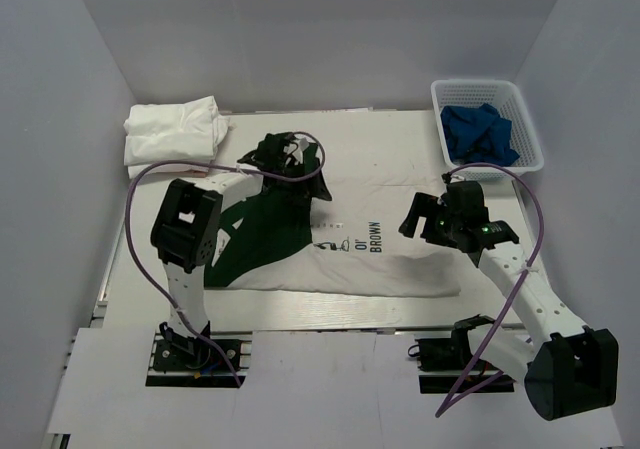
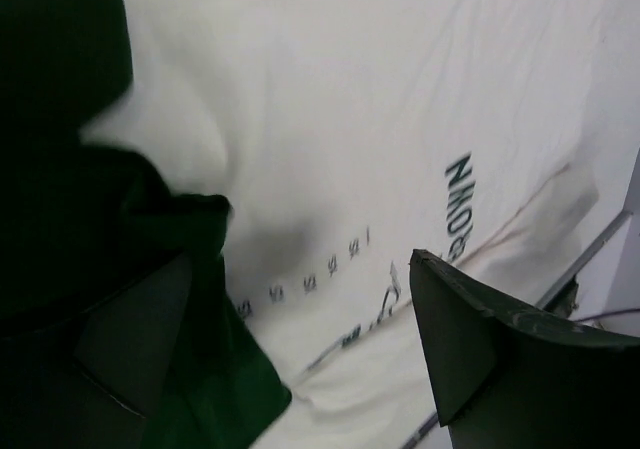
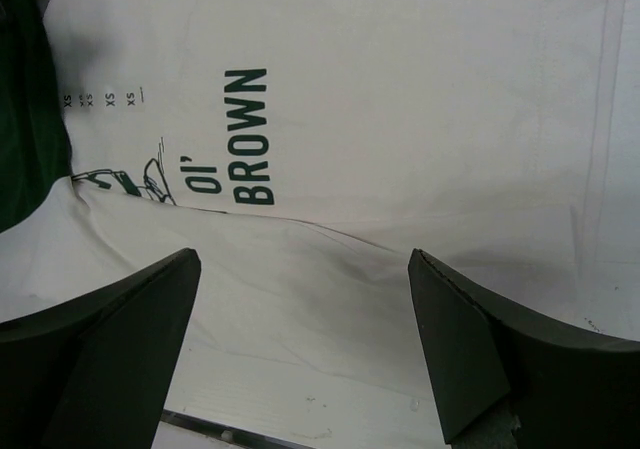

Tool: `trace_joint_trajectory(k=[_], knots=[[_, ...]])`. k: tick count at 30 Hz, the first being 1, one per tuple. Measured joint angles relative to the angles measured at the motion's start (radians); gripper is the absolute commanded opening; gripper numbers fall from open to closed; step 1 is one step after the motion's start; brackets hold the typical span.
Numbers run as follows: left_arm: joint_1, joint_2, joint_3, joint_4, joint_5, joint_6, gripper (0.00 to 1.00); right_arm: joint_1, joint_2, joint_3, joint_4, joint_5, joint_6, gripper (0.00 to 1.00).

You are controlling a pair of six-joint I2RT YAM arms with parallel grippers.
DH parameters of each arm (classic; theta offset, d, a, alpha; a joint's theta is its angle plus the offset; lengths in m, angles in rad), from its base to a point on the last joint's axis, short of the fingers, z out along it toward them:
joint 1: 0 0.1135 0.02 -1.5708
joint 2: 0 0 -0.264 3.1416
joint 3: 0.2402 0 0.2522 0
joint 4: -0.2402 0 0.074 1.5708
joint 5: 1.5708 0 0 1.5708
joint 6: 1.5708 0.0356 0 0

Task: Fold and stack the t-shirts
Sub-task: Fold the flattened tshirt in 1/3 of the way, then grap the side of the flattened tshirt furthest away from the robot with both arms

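A white t-shirt (image 1: 345, 269) with dark green sleeves and an "OL' BROWN" print lies spread across the middle of the table, one long edge folded over. My left gripper (image 1: 292, 161) hovers open over its far left part, beside a green sleeve (image 2: 60, 169). In the left wrist view my left gripper (image 2: 300, 344) has nothing between its fingers above the shirt (image 2: 350, 119). My right gripper (image 1: 416, 215) hangs open over the shirt's right half. In the right wrist view my right gripper (image 3: 300, 314) is empty over the folded edge (image 3: 400, 99). A stack of folded white t-shirts (image 1: 170, 134) sits at the back left.
A white plastic basket (image 1: 523, 119) holding blue cloth (image 1: 480, 132) stands at the back right corner. White walls close in the table on the left, back and right. The table's near edge (image 3: 300, 409) shows just below the shirt.
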Motion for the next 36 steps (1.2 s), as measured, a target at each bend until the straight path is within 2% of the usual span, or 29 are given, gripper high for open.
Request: trace_joint_trajectory(k=[9,17,22,30,34,35,36], knots=[[0.011,0.101,0.246,-0.036,-0.016,0.059,1.0,0.0,-0.002,0.0,0.0,0.027,-0.001,0.9],[0.047,0.238,0.72,-0.262,-0.32,0.139,1.0,0.0,0.042,0.07,-0.01,0.185,-0.001,0.9],[0.116,0.389,0.986,-0.316,-0.439,0.198,1.0,0.0,0.123,0.16,-0.011,0.3,0.013,0.9],[0.196,0.594,1.029,-0.284,-0.498,0.251,1.0,-0.001,0.271,0.265,-0.013,0.351,0.013,0.9],[0.209,0.655,1.054,-0.239,-0.48,0.263,0.82,-0.001,0.333,0.294,-0.015,0.353,0.012,0.9],[0.211,0.656,1.056,-0.228,-0.467,0.264,0.66,-0.001,0.345,0.298,-0.017,0.354,0.012,0.9],[0.211,0.656,1.056,-0.22,-0.457,0.259,0.55,-0.001,0.361,0.305,-0.018,0.358,0.012,0.9]])
